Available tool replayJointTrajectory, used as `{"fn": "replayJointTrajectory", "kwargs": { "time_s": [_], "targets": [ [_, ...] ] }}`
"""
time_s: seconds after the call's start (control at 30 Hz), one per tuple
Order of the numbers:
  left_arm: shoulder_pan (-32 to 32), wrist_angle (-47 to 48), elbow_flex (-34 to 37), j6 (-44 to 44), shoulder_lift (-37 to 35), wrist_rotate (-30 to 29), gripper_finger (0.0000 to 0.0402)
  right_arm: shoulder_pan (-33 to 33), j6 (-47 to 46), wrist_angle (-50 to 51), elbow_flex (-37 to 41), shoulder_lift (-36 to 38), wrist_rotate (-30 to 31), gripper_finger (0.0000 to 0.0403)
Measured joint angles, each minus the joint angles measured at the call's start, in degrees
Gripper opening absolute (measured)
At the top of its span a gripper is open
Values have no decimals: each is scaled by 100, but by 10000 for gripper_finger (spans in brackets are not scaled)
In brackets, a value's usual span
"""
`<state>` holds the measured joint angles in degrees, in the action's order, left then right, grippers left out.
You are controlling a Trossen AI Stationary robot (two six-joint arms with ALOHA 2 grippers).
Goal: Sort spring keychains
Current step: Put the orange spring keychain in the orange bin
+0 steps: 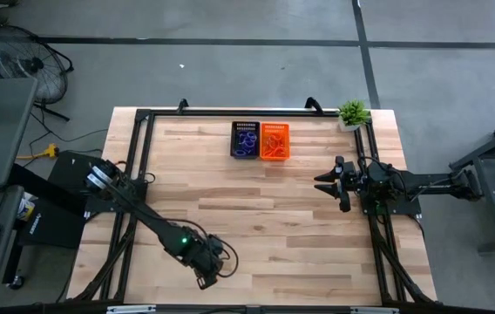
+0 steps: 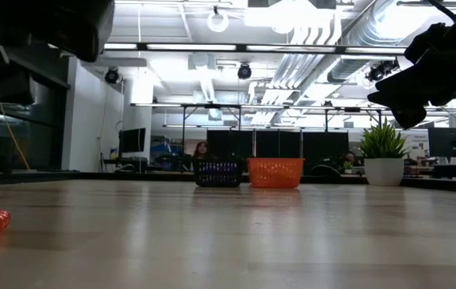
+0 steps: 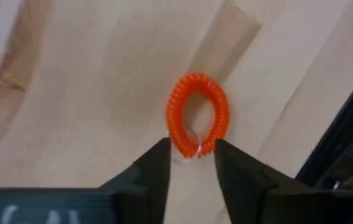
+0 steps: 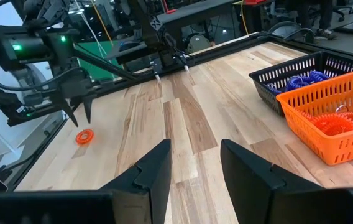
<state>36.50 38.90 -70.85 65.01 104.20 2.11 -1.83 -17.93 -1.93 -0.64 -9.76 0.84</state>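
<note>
Orange spring keychain (image 3: 198,116) lies flat, long axis toward left jaws

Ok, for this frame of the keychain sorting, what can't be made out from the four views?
- High view: the orange keychain on the table is hidden under the left gripper.
- Low view: the same keychain is cut by the picture's edge; both grippers are dark shapes, fingers unreadable.
- Black basket and orange basket: the coils inside are too small and tangled to count in any view.
- Right gripper hovers open; the table beneath it is seen to be bare.

Lab: exposed ducts (image 2: 348,32), monitors (image 2: 276,144)
</note>
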Motion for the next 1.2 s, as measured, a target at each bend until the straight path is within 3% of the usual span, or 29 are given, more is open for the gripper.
{"fn": "replayJointTrajectory", "kwargs": {
  "time_s": [0.17,0.83,1.0,1.2],
  "targets": [
    [-12,24,0,31,0,-244,153,-1,1,0,0,0,2,134],
    [-48,504,-599,-245,1123,-160,154,-2,2,-7,0,-9,2,134],
    [-47,632,-602,-376,1248,-208,127,-1,1,-4,0,-8,2,134],
    [-90,702,-592,-488,1257,-291,62,-2,0,-2,0,-7,2,134]
  ]
}}
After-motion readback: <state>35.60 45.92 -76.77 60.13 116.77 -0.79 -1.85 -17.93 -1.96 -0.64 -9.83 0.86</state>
